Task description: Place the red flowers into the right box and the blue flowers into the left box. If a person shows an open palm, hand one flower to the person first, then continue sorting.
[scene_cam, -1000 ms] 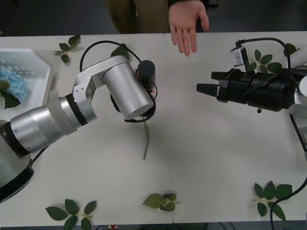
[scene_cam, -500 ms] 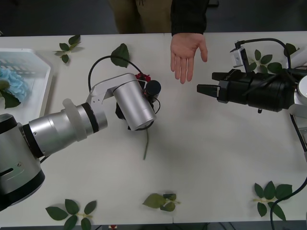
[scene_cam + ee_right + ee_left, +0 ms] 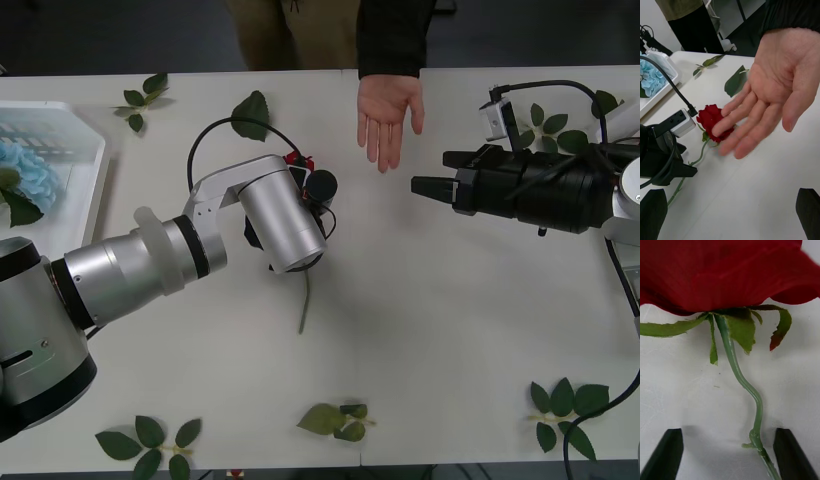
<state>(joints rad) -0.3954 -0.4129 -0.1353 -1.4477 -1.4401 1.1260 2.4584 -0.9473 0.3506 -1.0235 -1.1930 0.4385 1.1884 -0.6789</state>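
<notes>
A red flower (image 3: 713,118) lies on the white table, its head (image 3: 298,160) peeking out from under my left wrist and its stem (image 3: 305,300) trailing toward me. My left gripper (image 3: 728,453) is open and low over the table, one black finger on each side of the stem (image 3: 738,375) just below the red head (image 3: 726,273). A person's open palm (image 3: 390,115) is held over the far edge, just beyond the rose (image 3: 771,101). My right gripper (image 3: 430,172) hovers open to the right of the hand. A blue flower (image 3: 20,175) lies in the left box (image 3: 85,140). The right box (image 3: 620,232) shows as a white sliver at the table's right edge.
Loose green leaf sprigs (image 3: 550,125) lie at the far left (image 3: 145,95), behind my left arm (image 3: 250,110), along the near edge (image 3: 335,420) (image 3: 150,440) (image 3: 565,410) and behind my right arm. A black cable (image 3: 215,135) loops over my left wrist.
My left arm has come down over the rose. The person's hand has reached farther over the table with the palm open. The right arm has not moved.
</notes>
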